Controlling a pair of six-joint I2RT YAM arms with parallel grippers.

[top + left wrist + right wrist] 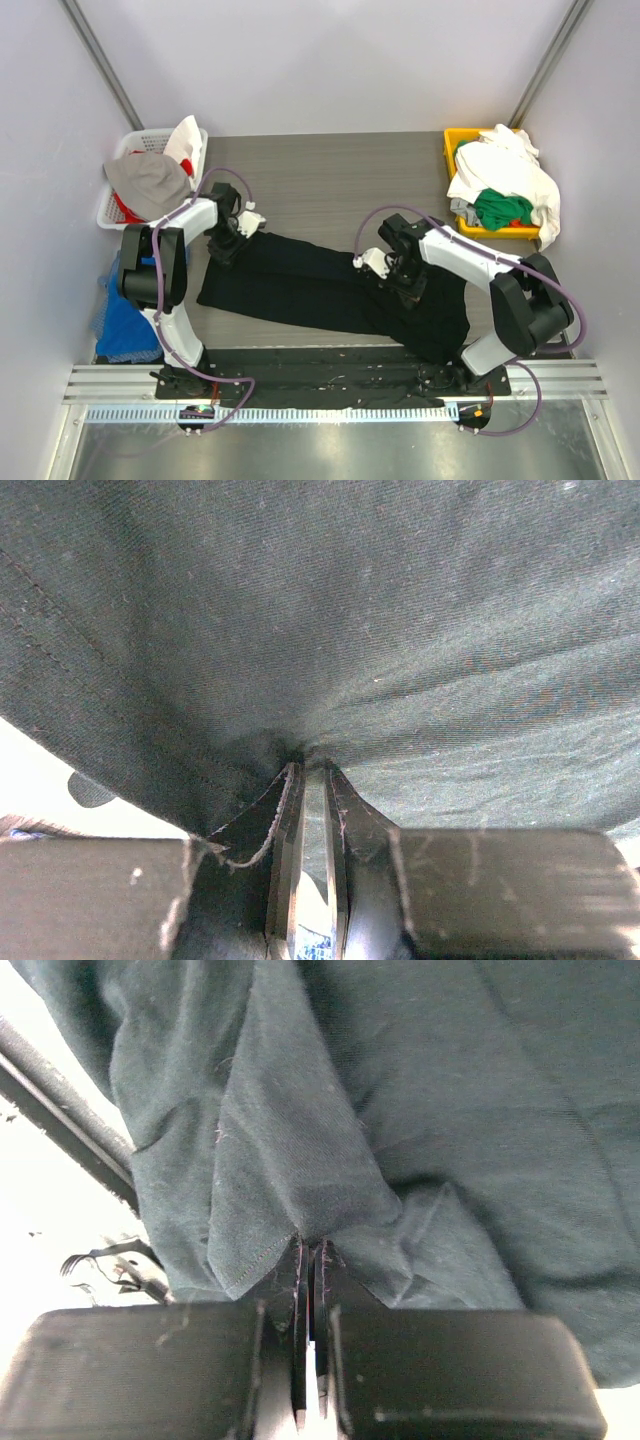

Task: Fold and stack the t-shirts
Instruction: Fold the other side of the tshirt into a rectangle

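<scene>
Two arms bend over one black t-shirt (300, 280) in the top view; it lies stretched along the near half of the bench (330, 170), its right end bunched at the bench's near edge, with more shirts heaped in a white basket (103, 212) at the bench's far left corner and a yellow bin (452, 150) at its far right. The left wrist view shows the left jaws closing on a pinch of the shirt's black cloth. The right wrist view shows the right jaws pressed together on a fold of it.
</scene>
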